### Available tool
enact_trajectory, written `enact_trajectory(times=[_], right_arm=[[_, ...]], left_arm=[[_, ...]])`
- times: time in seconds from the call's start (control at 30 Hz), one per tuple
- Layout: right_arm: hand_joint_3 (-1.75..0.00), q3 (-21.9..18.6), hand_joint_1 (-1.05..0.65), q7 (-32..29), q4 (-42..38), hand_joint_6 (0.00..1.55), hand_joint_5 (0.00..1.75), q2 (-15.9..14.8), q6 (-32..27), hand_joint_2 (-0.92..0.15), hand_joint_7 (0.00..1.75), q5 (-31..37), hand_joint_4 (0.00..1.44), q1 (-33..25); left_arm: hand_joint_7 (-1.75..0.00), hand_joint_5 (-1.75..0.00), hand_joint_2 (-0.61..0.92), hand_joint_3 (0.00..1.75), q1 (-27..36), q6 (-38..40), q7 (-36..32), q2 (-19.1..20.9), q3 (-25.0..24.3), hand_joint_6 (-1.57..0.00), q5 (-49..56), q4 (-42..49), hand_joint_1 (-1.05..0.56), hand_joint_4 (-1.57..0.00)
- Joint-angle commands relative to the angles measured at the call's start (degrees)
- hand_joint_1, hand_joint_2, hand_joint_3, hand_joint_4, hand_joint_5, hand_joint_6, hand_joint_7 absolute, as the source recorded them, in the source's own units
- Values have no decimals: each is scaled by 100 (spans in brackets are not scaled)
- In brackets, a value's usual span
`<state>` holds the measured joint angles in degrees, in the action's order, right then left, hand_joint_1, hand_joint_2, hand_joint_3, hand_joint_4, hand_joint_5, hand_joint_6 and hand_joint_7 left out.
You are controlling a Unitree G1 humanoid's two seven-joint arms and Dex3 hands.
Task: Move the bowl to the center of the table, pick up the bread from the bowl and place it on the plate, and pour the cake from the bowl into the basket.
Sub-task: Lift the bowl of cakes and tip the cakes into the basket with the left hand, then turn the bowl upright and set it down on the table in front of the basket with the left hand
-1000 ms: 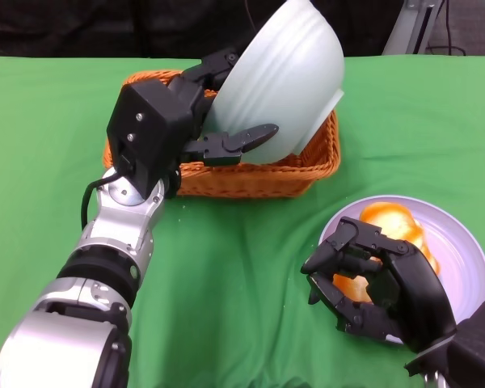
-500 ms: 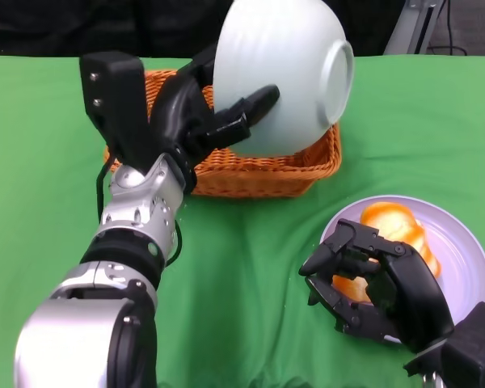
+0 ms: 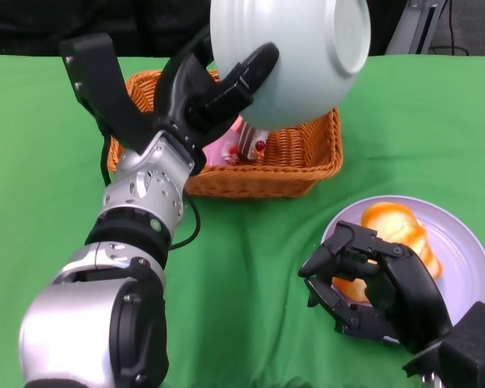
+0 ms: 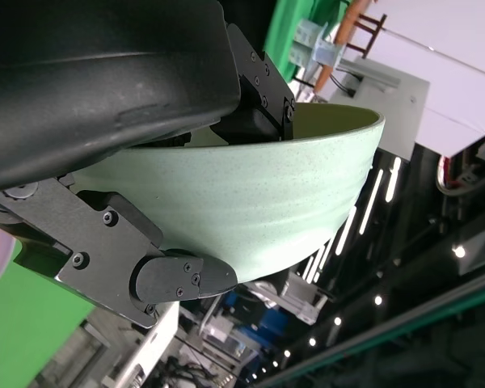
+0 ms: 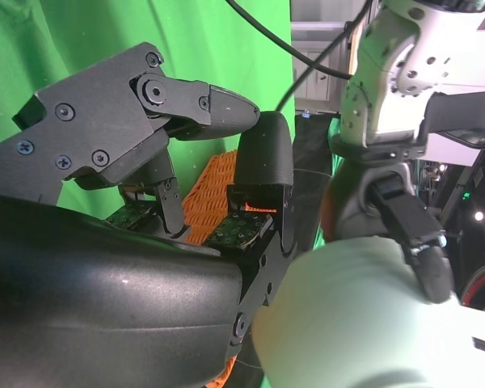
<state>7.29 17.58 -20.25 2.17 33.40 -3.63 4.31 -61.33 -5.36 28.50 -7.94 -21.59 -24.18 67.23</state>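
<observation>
Now cake in basket, bread on plate

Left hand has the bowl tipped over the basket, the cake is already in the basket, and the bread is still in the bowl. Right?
Not quite: the bread is not in the bowl; the head view shows it lying on the plate, beside the right hand. The rest holds: the left hand holds the bowl tipped above the basket, and the cake lies in the basket.

Green cloth covers table; black backdrop hangs behind; strip lights glow along dark ceiling overhead.
</observation>
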Motion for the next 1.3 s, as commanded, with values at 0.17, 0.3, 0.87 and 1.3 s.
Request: enact_trajectory(times=[0.17,0.3,0.87,1.3], right_arm=[[-82,-63,-19,-6,-80,67,155,-34,123,-59,125,-48,68,76],[-82,-63,-19,-3,-99,67,155,-37,141,-59,124,-48,68,79],[-81,-89,-18,71,-141,67,158,-16,160,-60,124,-117,68,96],[-82,-108,-18,11,-214,67,156,-3,193,-59,123,-34,68,134]], left_arm=[[-151,-175,86,75,-292,403,292,-12,-338,-71,-486,-124,-10,-70],[-150,-175,86,75,-307,588,269,-10,-490,-71,-659,-99,-11,-70],[-166,-175,92,41,-489,2031,-1022,79,-1671,-53,-1929,-33,-18,-67],[-148,-175,90,58,-322,1525,-465,136,-1092,-65,-1379,-237,-10,-67]])
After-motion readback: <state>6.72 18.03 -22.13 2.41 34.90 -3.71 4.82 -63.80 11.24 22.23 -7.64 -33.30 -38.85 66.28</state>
